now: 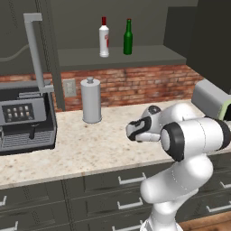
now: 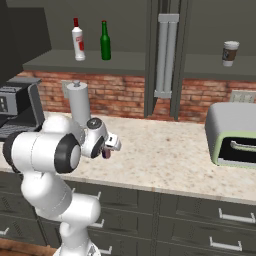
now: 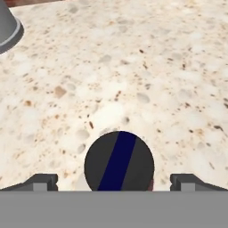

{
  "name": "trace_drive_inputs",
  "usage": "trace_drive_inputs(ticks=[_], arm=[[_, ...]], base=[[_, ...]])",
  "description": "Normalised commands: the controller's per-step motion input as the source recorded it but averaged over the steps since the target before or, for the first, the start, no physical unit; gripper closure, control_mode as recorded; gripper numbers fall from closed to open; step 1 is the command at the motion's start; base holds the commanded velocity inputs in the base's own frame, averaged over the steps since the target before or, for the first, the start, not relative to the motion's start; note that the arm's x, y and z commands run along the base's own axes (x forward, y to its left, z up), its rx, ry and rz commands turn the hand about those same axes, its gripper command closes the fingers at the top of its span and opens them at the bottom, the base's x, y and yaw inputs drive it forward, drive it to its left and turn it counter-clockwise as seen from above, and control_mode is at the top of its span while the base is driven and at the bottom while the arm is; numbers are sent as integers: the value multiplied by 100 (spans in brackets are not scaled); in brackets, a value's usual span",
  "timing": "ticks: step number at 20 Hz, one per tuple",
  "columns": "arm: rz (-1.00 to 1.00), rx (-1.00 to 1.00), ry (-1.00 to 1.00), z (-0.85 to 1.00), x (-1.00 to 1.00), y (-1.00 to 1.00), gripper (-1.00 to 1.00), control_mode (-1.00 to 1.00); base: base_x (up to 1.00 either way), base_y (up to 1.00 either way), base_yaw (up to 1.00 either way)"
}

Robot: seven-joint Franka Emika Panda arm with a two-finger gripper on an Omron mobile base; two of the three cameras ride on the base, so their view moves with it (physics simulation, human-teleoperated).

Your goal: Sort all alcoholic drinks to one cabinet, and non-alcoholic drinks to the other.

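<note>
Dark round cap point(image 3: 119, 161) with blue stripe, seen top-down on speckled counter point(image 3: 133, 67); jaws wide, empty.

My arm point(image 1: 189, 149) is glossy white, built of rounded, bulbous segments, with black bands ringing the joints and a dark round cap on the wrist. My gripper point(image 3: 118, 182) ends in two small dark grey finger tips point(image 3: 42, 181), blocky and square-edged.
</note>
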Motion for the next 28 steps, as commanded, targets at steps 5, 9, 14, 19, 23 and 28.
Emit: trace_drive_inputs(ticks=[5,9,14,19,23,28], arm=[[0,0,0,-37,19,0,100,-100],[0,0,0,-35,26,0,100,-100],[0,0,2,-27,14,-2,100,-100],[0,0,0,-4,-13,-2,100,-100],[0,0,-3,0,-16,0,100,-100],[0,0,-1,18,-13,-7,100,-100]], base=[[0,0,0],[0,0,0],[0,0,0],[0,0,0],[0,0,0],[0,0,0]])
